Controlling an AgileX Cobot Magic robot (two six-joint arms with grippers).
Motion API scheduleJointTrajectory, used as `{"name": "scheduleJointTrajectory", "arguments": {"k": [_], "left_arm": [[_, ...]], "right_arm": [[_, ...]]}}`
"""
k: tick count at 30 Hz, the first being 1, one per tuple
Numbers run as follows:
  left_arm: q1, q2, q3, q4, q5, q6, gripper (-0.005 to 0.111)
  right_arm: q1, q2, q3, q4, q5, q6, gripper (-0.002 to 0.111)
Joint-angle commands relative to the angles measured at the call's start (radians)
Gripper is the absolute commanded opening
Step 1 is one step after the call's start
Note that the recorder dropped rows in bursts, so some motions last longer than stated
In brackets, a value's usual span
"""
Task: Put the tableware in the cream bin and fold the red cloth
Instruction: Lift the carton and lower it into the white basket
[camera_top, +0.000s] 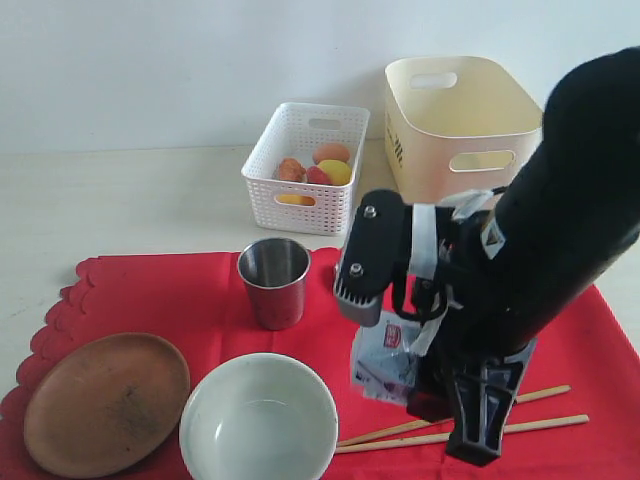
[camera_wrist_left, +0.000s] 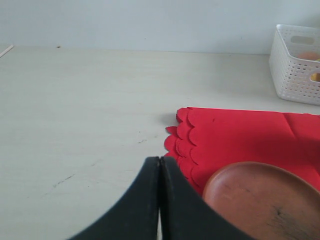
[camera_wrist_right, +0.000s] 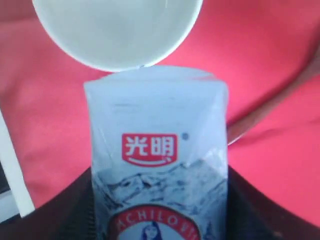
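Observation:
The red cloth (camera_top: 180, 300) lies spread out under a steel cup (camera_top: 273, 281), a brown wooden plate (camera_top: 105, 402), a pale bowl (camera_top: 258, 418) and two chopsticks (camera_top: 540, 410). My right gripper (camera_top: 440, 400) is shut on a blue-and-white snack packet (camera_top: 385, 357) just right of the bowl. In the right wrist view the packet (camera_wrist_right: 157, 150) fills the gap of the right gripper (camera_wrist_right: 160, 210), with the bowl (camera_wrist_right: 117, 30) beyond it. The left gripper (camera_wrist_left: 160, 162) is shut on nothing, beside the cloth's scalloped edge (camera_wrist_left: 180, 145) and the plate (camera_wrist_left: 265, 200). The cream bin (camera_top: 460, 125) stands at the back right. The spoon shows at the right of the right wrist view; the knife is out of view.
A white perforated basket (camera_top: 305, 165) holding fruit-like foods stands behind the cup, left of the cream bin; it also shows in the left wrist view (camera_wrist_left: 295, 65). My right arm (camera_top: 560, 230) hides the cloth's right half. Bare pale table (camera_wrist_left: 75, 100) lies left of the cloth.

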Motion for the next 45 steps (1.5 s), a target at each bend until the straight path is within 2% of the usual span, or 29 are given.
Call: {"name": "scheduleJointTrajectory", "arguments": {"k": [1,4,10,15,24,35,45], "left_arm": [[0.004,-0.007,0.0,0.001,-0.01,-0.004,0.0],[0.004,-0.007,0.0,0.001,-0.01,-0.004,0.0],[0.004,-0.007,0.0,0.001,-0.01,-0.004,0.0],[0.004,-0.007,0.0,0.001,-0.01,-0.004,0.0],[0.004,-0.007,0.0,0.001,-0.01,-0.004,0.0],[0.004,-0.007,0.0,0.001,-0.01,-0.004,0.0],[0.004,-0.007,0.0,0.001,-0.01,-0.004,0.0]], "right_arm": [[-0.005,-0.098,-0.01,-0.006,-0.059,0.015,0.0],[-0.005,-0.133,-0.01,-0.006,-0.147,0.049,0.0],[-0.005,-0.126,-0.01,-0.023,-0.464,0.2,0.0],[-0.073,-0.061,-0.048,0.009,-0.686,0.306,0.0],[-0.172,0.199,-0.299,0.147,-0.701,0.326,0.0],[-0.191,0.535,-0.628,0.178,-0.676,0.326,0.0],[-0.239,0.718,-0.796,0.199,-0.677,0.329,0.0]]}}
